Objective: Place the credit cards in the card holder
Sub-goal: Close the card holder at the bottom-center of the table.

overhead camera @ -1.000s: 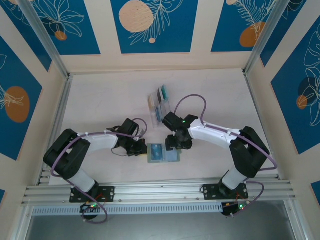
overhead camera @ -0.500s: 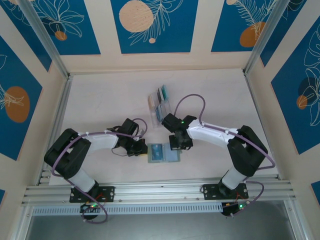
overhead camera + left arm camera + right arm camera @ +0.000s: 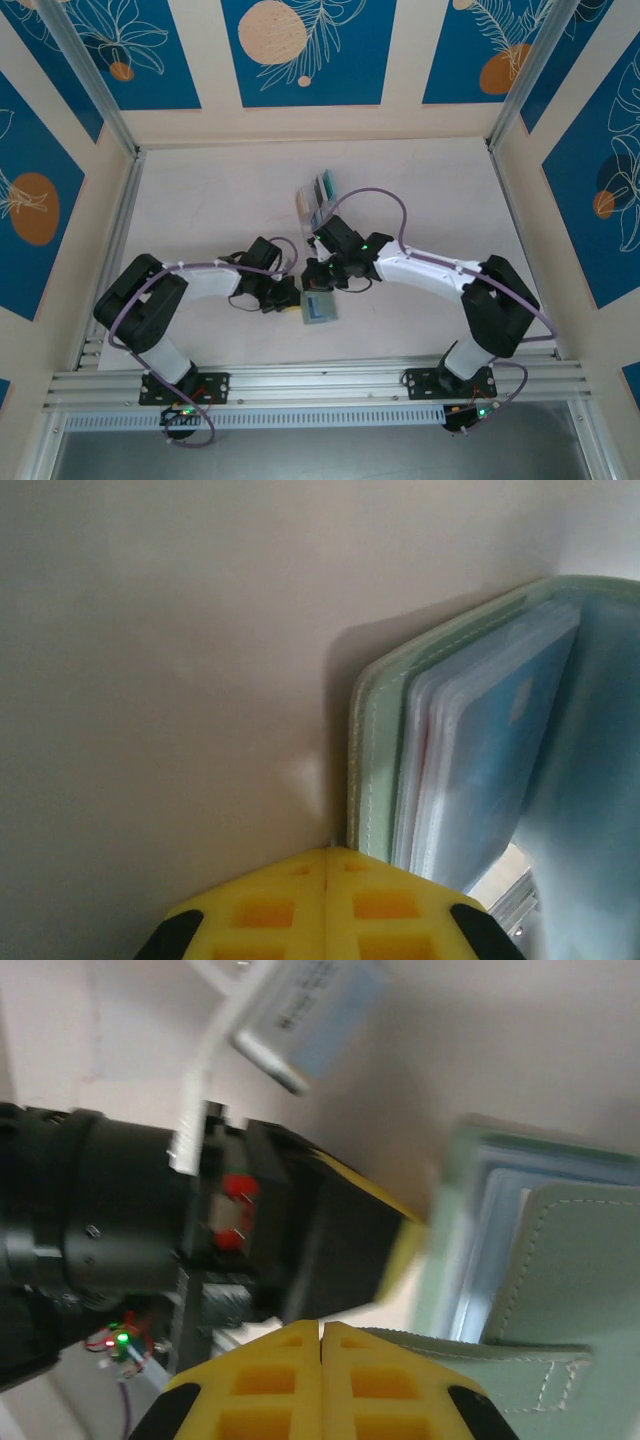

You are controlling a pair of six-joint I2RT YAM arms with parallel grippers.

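the sage-green folding card holder (image 3: 322, 312) lies on the pale table (image 3: 200, 200) beside left jaws, shut and empty, and right jaws, shut on its green flap, the left wrist view adds a blue plastic card (image 3: 500, 760) in its pockets, and blue-patterned walls (image 3: 300, 50) stand around.

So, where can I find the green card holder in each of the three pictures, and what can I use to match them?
Top external: the card holder lies near the middle of the table, between the two arms.
Left wrist: the card holder is on the right side, its clear pockets fanned out.
Right wrist: the card holder is at the right edge, one green flap raised.
Shared landmark: the left hand, right beside the holder's edge.
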